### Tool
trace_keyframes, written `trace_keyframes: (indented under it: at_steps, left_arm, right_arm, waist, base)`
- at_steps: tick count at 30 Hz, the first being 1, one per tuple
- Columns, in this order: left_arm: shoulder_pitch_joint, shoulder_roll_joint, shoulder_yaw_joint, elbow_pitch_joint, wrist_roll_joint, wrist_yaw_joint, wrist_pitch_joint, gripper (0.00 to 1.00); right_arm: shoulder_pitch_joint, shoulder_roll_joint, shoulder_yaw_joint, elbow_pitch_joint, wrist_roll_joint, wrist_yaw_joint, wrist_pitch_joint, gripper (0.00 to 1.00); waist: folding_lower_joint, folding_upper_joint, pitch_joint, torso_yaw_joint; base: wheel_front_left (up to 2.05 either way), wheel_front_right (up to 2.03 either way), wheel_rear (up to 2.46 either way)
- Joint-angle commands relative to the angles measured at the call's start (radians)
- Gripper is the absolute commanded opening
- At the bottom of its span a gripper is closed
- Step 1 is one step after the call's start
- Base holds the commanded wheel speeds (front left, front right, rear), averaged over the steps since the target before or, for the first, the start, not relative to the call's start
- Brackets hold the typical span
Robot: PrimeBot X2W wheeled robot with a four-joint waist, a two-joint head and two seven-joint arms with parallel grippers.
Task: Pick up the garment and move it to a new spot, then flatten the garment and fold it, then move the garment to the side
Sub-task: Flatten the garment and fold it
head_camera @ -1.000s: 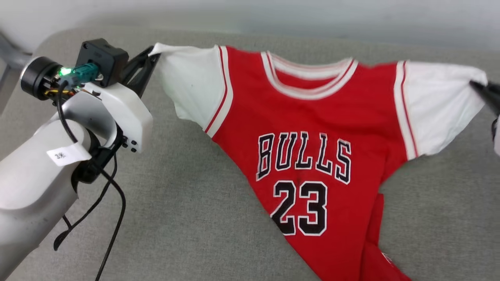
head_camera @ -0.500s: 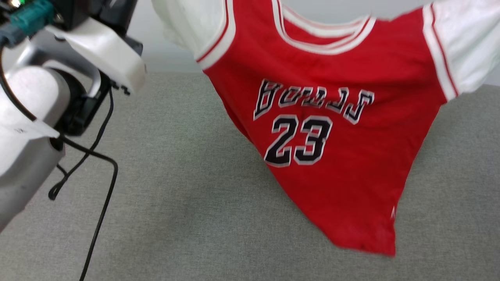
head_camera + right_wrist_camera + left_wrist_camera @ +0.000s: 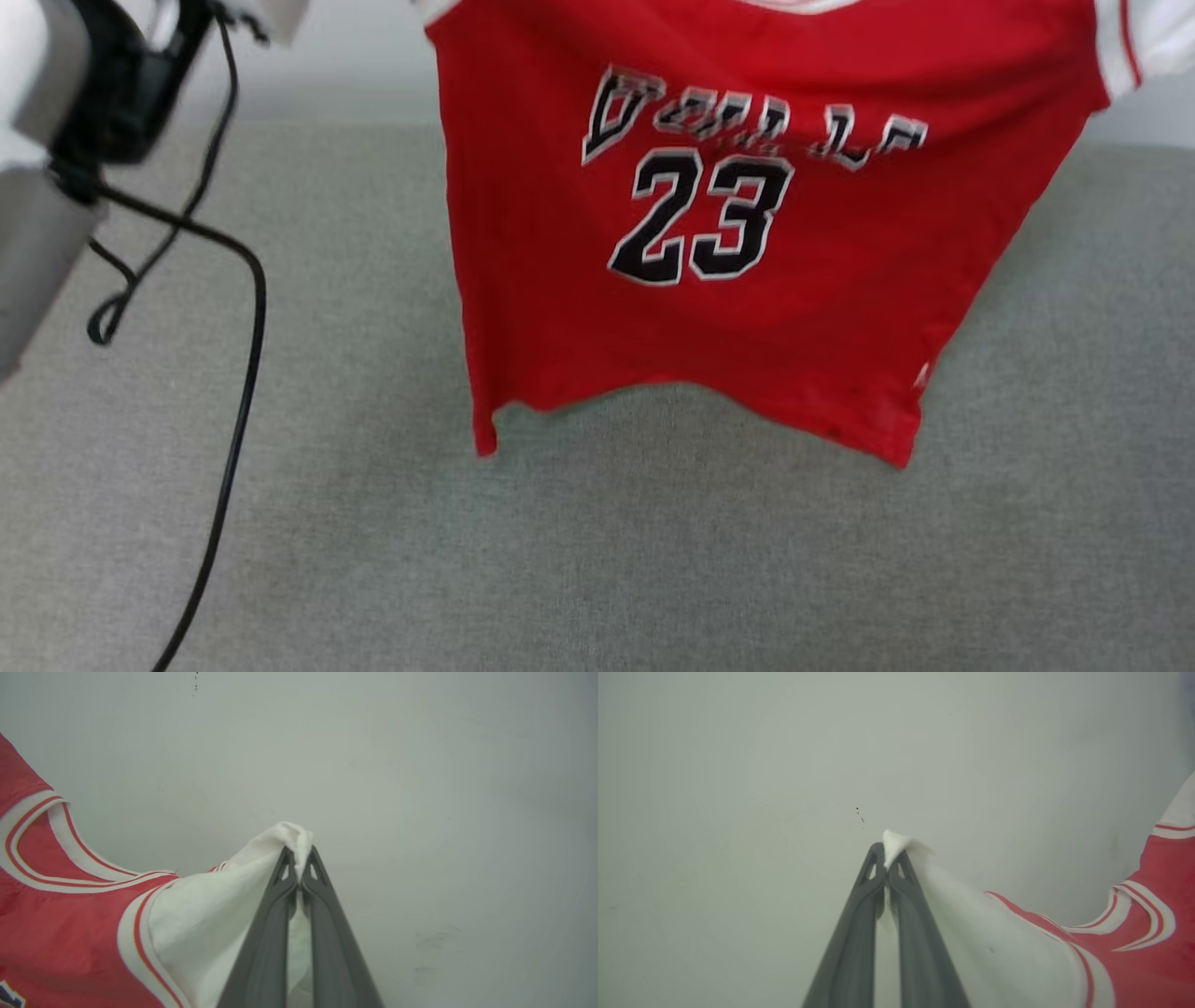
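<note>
The garment [image 3: 747,308], a red jersey with a black "23" and lettering, hangs in the air above the grey cloth surface [image 3: 597,560], its hem clear of it. In the left wrist view my left gripper [image 3: 887,856] is shut on the tip of one white sleeve [image 3: 971,933]. My right gripper [image 3: 299,856] pinches the other white sleeve [image 3: 210,924] in the right wrist view. The jersey's top is cut off by the head view's upper edge.
My pale left forearm [image 3: 37,187] with a black cable [image 3: 233,392] looping down sits at the head view's left. A pale wall [image 3: 784,765] stands behind both grippers. The grey cloth surface spreads wide below the jersey.
Both grippers have lifted the jersey off the surface, from draped and spread to hanging free. The head view has shifted too; my left arm now sits higher in it.
</note>
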Motion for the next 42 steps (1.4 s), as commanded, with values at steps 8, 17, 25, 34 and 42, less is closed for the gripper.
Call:
trace_keyframes:
  at_steps: [8,17,25,34,42]
  left_arm:
    - [-0.216,-0.051,0.042,0.136,0.023,-0.042,-0.003,0.0]
    - [-0.448,-0.11,0.073,0.363,0.058,-0.091,-0.066,0.0]
    - [-0.582,-0.161,0.094,0.518,0.056,-0.13,-0.142,0.0]
    - [-0.509,-0.19,0.084,0.571,0.04,-0.143,-0.189,0.0]
    - [-0.318,-0.184,0.08,0.561,0.008,-0.151,-0.22,0.0]
  right_arm:
    - [-0.311,0.025,0.057,0.114,-0.067,-0.001,0.025,0.0]
    - [-0.639,0.062,0.117,0.311,-0.131,-0.001,-0.05,0.0]
    - [-0.861,0.104,0.185,0.479,-0.152,-0.001,-0.126,0.0]
    - [-0.883,0.126,0.287,0.608,-0.112,-0.001,-0.215,0.0]
    - [-0.73,0.116,0.391,0.633,-0.011,-0.001,-0.304,0.0]
  waist:
    - [0.0001,-0.0001,0.235,-0.009]
    - [0.0001,-0.0001,0.375,-0.015]
    - [0.0001,-0.0001,0.426,-0.008]
    - [0.0001,-0.0001,0.439,-0.012]
    - [0.0001,-0.0001,0.382,-0.03]
  base:
    - [0.0,0.0,0.0]
    - [0.0,0.0,0.0]
    - [0.0,0.0,0.0]
    - [0.0,0.0,0.0]
    - [0.0,0.0,0.0]
